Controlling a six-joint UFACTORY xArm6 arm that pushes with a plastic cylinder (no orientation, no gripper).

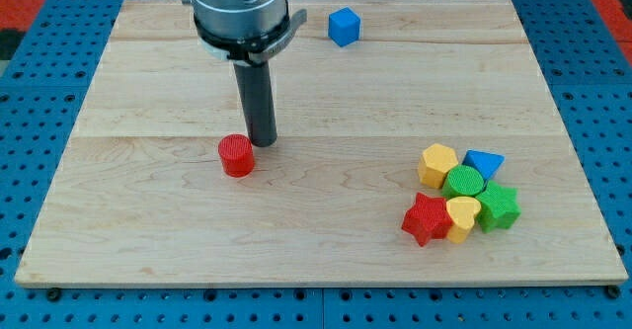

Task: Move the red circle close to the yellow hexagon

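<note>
my tip (pixel 262 143) is sitting just beside the red circle (pixel 236 156), at its upper right, near enough that i cannot tell whether they are touching. no hand on this rig, only the rod, so nothing is grasping anything. the red circle is resting left of centre on the counter (pixel 148 230), well apart from the yellow hexagon (pixel 437 164), which is sitting at the upper left of a cluster by the view's right.

judging the step: approach and lining up, the push toward the hexagon not yet made. my tip is standing on the wrong side; the next move is calling for rounding to the circle's left, then pushing rightward.

the stretch between circle and hexagon is lying open. crowding the hexagon: green circle (pixel 463 182), blue triangle (pixel 484 162), red star (pixel 426 218), yellow heart (pixel 461 215), green block (pixel 499 206). a blue cube (pixel 343 26) is sitting near the top edge, out of the path.
</note>
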